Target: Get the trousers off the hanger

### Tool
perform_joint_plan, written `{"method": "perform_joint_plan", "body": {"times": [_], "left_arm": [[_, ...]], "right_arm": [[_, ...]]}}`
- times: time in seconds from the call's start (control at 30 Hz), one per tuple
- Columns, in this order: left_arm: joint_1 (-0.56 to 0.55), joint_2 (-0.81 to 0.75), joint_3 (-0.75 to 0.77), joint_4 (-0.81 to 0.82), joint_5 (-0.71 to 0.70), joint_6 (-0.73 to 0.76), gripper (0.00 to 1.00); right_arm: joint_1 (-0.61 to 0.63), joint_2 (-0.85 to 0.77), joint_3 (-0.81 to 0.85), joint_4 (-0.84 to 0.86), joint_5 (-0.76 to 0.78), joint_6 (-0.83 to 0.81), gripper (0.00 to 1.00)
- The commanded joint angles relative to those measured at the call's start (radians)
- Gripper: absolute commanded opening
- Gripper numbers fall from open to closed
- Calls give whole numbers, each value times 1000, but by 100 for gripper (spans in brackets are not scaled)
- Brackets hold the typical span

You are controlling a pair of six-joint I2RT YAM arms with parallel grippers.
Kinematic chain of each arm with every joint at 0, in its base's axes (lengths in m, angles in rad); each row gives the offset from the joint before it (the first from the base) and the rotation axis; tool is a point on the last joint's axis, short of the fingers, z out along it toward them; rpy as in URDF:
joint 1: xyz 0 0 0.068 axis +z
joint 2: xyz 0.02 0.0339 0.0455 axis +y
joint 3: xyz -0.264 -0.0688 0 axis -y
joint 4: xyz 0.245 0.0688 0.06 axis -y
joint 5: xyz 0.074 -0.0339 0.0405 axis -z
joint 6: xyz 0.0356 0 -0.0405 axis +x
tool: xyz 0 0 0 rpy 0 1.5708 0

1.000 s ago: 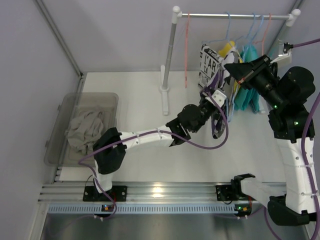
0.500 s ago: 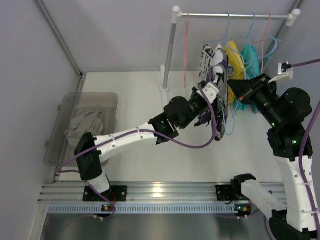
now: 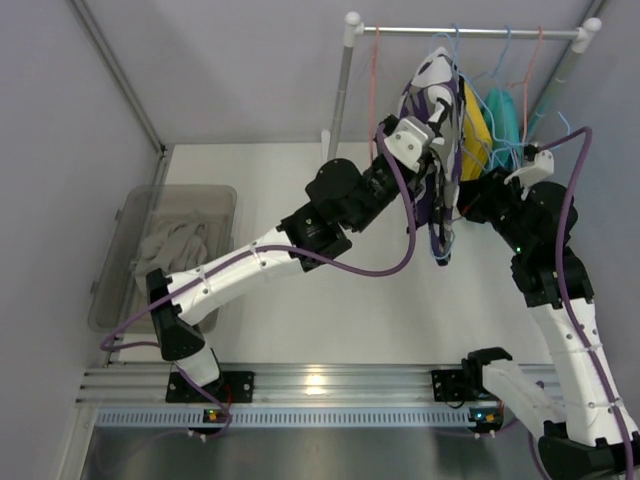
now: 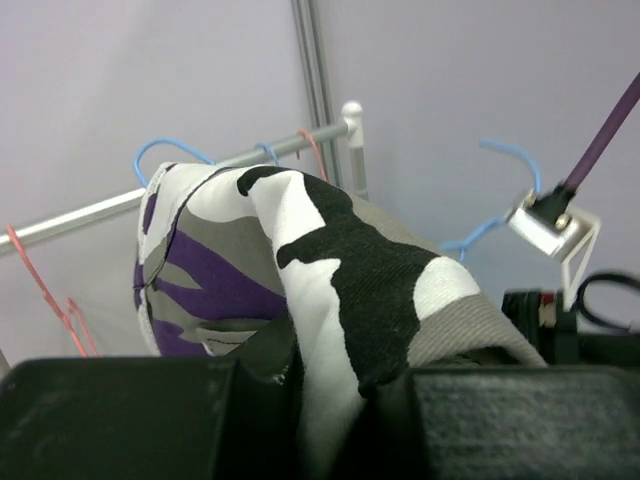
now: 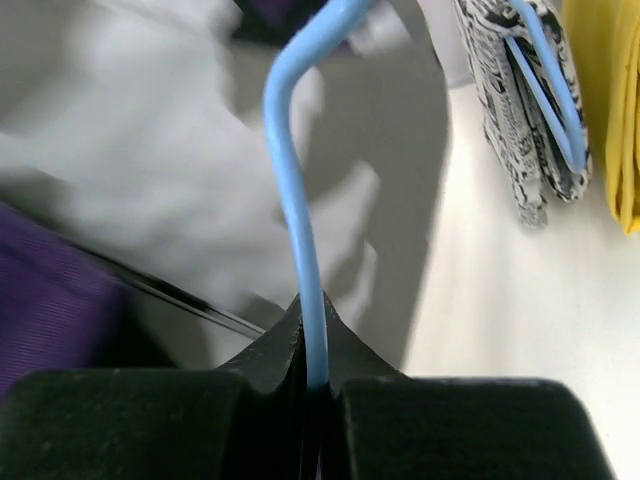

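Top external view: a clear plastic bin (image 3: 120,262) sits on the left side of the desk (image 3: 400,320), and a crumpled pale cloth (image 3: 175,255) lies in it. The trousers (image 3: 435,110), patterned in white, black, grey and purple, are held up in front of the left half of the rail (image 3: 470,32). Their bunched top is up near the bar, and their long axis runs from the rail down toward the near edge of the desk. From the left wrist camera, the left pincer (image 4: 330,420) is clamped on a fold of the trousers, and the cloth rises from between its fingers in a hump toward the rail. The right pincer (image 5: 315,390) is closed tightly on the thin wire of the blue hanger (image 5: 300,220), which curves upward against the pale trouser cloth. Just beside the trousers hang a yellow garment (image 3: 475,125) and a teal garment (image 3: 503,115). A newsprint-patterned garment (image 5: 510,110) on another blue hanger shows in the right wrist view. A pink hanger (image 3: 375,70) hangs bare near the rail's left post. The desk is white, closed in by plain pale lilac-grey walls, and an aluminium mounting rail runs along its near edge.
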Motion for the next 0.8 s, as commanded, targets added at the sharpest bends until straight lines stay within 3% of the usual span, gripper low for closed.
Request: {"method": "perform_joint_plan", "body": {"times": [0.0, 0.6, 0.77], "left_arm": [[-12, -81, 162, 288, 74, 27, 0], [-18, -171, 199, 289, 128, 56, 0], [-18, -251, 167, 248, 253, 96, 0]], "right_arm": [[12, -5, -37, 39, 24, -75, 0], [12, 64, -37, -37, 161, -105, 0], [6, 69, -23, -40, 196, -105, 0]]}}
